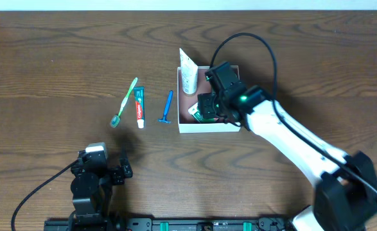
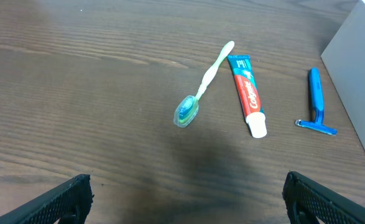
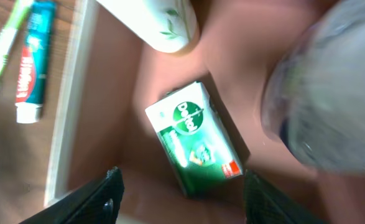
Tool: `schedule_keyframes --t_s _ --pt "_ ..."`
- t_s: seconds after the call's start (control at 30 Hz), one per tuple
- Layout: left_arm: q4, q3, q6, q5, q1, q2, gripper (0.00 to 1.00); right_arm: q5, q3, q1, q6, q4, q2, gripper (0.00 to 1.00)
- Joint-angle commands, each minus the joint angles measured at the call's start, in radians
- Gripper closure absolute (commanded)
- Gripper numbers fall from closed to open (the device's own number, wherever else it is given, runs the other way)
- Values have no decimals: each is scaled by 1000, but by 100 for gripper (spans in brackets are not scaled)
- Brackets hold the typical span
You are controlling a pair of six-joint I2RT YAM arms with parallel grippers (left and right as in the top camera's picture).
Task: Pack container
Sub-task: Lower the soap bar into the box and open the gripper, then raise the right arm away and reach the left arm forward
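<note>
Overhead, the container (image 1: 209, 127) sat right of centre on the worktop (image 1: 60, 58). The right end effector (image 1: 211, 102) reached down into it beside a leaning white tube (image 1: 188, 74) and a green packet (image 1: 196, 114). The left end effector (image 1: 102, 171) hung at the near edge, well apart from everything. Packing looked partly done: the toothbrush (image 1: 125, 101), toothpaste tube (image 1: 139, 107) and razor (image 1: 167, 106) lay in a row outside the box.

From the left wrist, its fingers (image 2: 64, 199) stood wide apart with nothing between them. Those three items lay ahead, and the container's wall was cut off at the right edge. The next move probably called for picking one of them; the thin, flat razor would want a low, careful pinch.

From the right wrist, the jaws were spread and released, with the packet lying flat on the pinkish floor between them. A blurred clear shape (image 3: 331, 93) filled the right side; what it was could not be told.
</note>
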Motion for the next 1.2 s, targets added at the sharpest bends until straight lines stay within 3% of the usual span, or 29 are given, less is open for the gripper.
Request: schedule_keyframes --t_s 0.0,0.33,0.57,0.67,1.0,1.17 --pt "-1 -14 -16 -2 -5 1 2 22 15 -19 -33 -34 -114 34" --pt "-1 -14 -16 -2 -5 1 2 48 15 -318 -51 -221 -344 23" --pt "62 -14 55 -37 -5 1 2 43 14 -588 -51 -301 -346 3" --pt "63 -14 47 -19 -5 1 2 44 14 -660 -51 -307 -340 1" --pt "88 10 -2 162 -5 18 2 44 14 -694 -51 -307 -340 1" --pt "86 136 -72 160 -5 219 2 44 14 -694 -51 -307 -340 1"
